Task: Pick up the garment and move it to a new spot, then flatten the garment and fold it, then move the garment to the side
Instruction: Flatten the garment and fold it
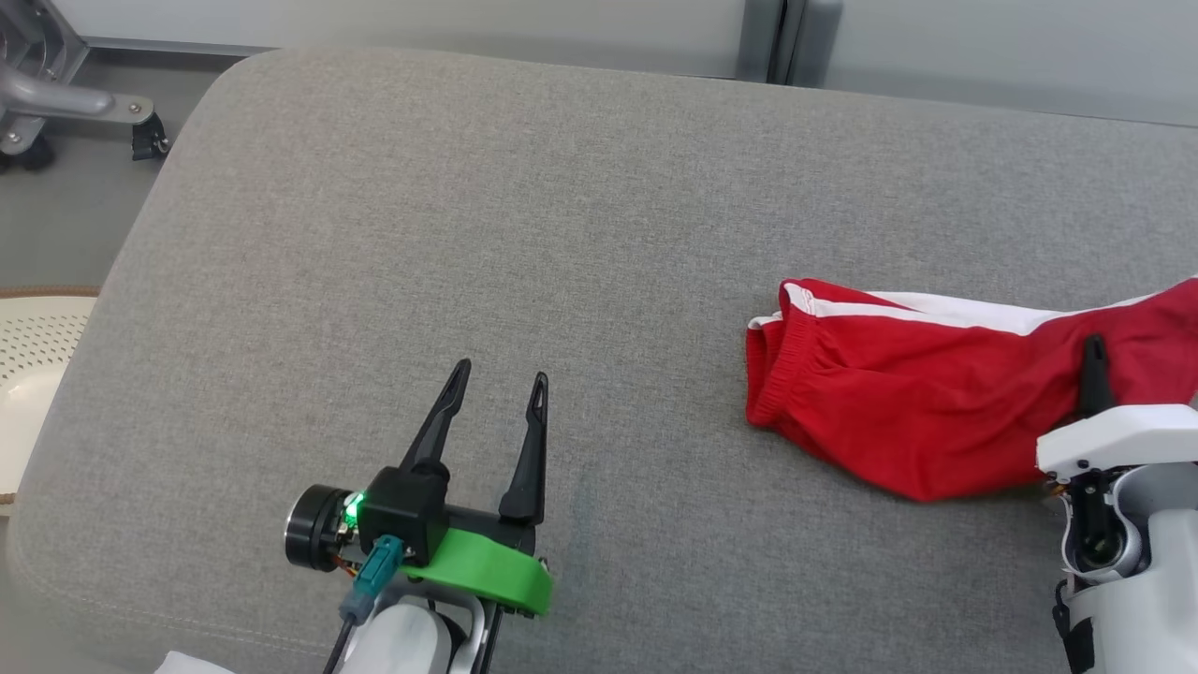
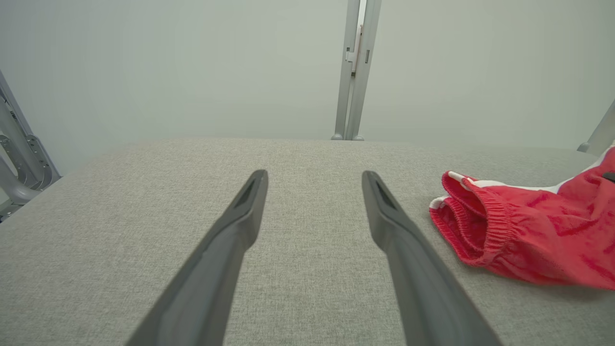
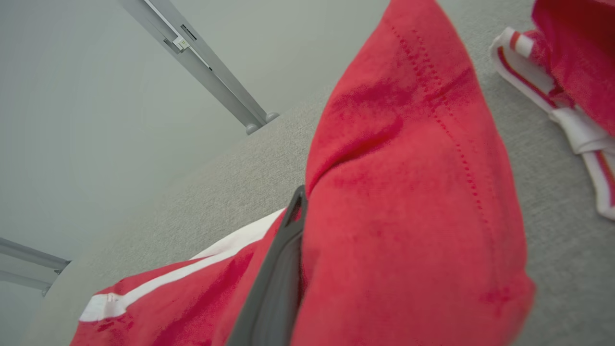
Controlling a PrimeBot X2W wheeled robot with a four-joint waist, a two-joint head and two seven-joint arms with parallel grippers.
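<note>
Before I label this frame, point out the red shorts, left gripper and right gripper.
red shorts (image 1: pixel 898 417): head view, middle of the fabric.
left gripper (image 1: pixel 501 374): head view, between its open fingertips.
right gripper (image 1: pixel 1093 356): head view, fingertip pinching fabric.

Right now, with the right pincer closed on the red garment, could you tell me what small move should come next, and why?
Probably lift the right pincer slightly and draw the red garment leftward. It is shut on the fabric, the waistband rests on the grey cushion well to the right, and bare cushion lies around the open left pincer.
</note>
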